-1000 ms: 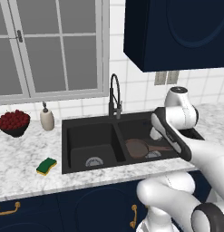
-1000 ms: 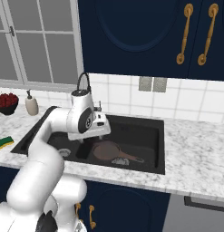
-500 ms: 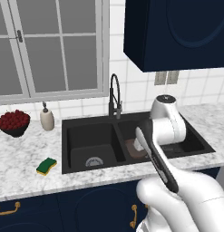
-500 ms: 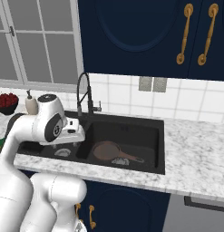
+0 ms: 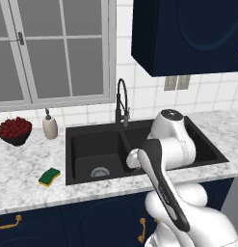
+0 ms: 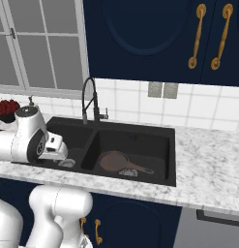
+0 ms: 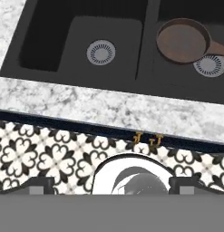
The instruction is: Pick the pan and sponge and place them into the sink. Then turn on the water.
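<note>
- Sponge [image 5: 49, 176] lying flat on the counter [image 5: 24, 169] near the front edge, left of the sink [image 5: 72, 159], apart from its rim; long axis running roughly toward the sink.
- End effector [image 6: 57, 147] hanging over the sink's front-left part in the right base view, so sponge lies further to the arm's left, past the sink rim; single arm, so no choice of side.
- Fingers spread wide, nothing between them.
- Pan [image 6: 112, 161] already resting in the right basin, handle pointing away toward the basin's right side, partly over the round metal drain [image 7: 210, 65].
- Left basin bare but for its own drain [image 7: 101, 52].
- Faucet [image 5: 121, 101] dry: no stream visible.
- Sponge: soft rectangular block, green scrub face over yellow foam; likely to squash under a pinch.
- Pan: shallow, round, matte brown, thin stick handle.
- Sink: matte black, hard, double basin; counter: speckled grey-white marble.
- Judged stage: pan done, sponge next, water last.
</note>
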